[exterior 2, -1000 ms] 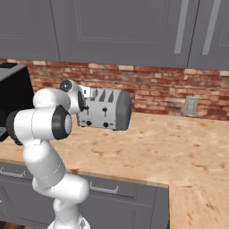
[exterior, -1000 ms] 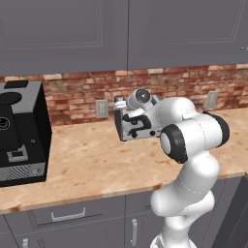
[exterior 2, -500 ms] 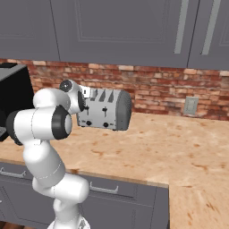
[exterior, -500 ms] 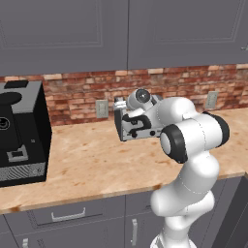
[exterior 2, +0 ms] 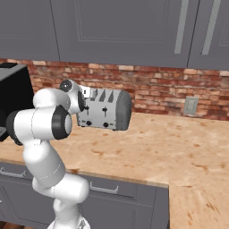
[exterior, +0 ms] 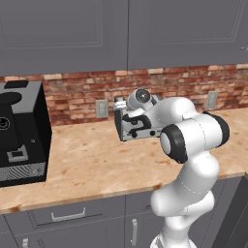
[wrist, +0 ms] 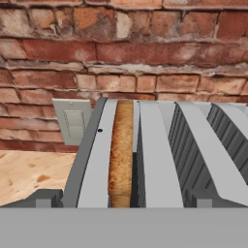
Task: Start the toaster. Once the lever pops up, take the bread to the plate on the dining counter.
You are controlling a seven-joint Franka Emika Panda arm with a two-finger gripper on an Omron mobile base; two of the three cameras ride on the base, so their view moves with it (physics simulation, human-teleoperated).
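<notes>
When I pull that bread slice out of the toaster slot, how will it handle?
The bread looks thin with a porous edge, so it is probably light and easily crushed. It stands on edge in the toaster's narrow slot, so it may snag unless lifted straight.

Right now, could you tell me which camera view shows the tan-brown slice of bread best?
The hand view: the tan-brown slice of bread stands edge-up in the left slot of the boxy silver-grey toaster. From both base views I can make out the toaster's body, but no bread.
</notes>
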